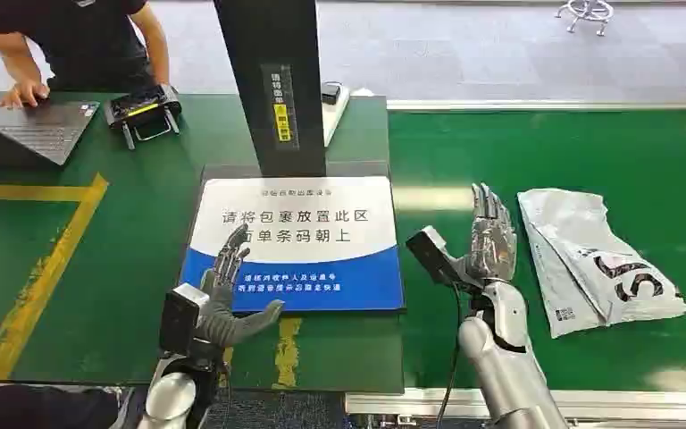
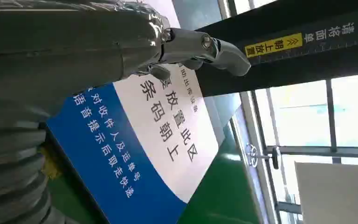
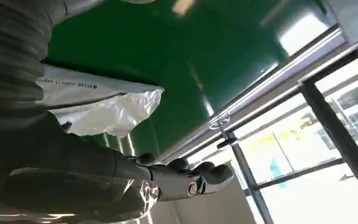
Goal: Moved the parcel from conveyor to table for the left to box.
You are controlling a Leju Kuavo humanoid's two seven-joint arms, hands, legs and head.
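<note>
The parcel (image 1: 589, 259) is a crumpled white-grey plastic mailer with a dark logo, lying flat on the green conveyor belt (image 1: 643, 152) at the right. In the right wrist view the parcel (image 3: 102, 105) lies just beyond my palm. My right hand (image 1: 487, 237) hovers over the belt a short way left of the parcel, fingers straight and spread, holding nothing. My left hand (image 1: 223, 299) is open above the near left corner of the blue-and-white placement sign (image 1: 299, 241) on the table, thumb out to the side, empty. The sign (image 2: 140, 140) lies beneath that hand's fingers.
A black scanner post (image 1: 272, 85) rises at the sign's far edge. A person leans on a laptop (image 1: 27, 130) at the table's far left, beside a black handheld device (image 1: 143, 112). Yellow floor-style tape (image 1: 40, 277) marks the table. The conveyor's metal rail (image 1: 589, 402) runs along the near edge.
</note>
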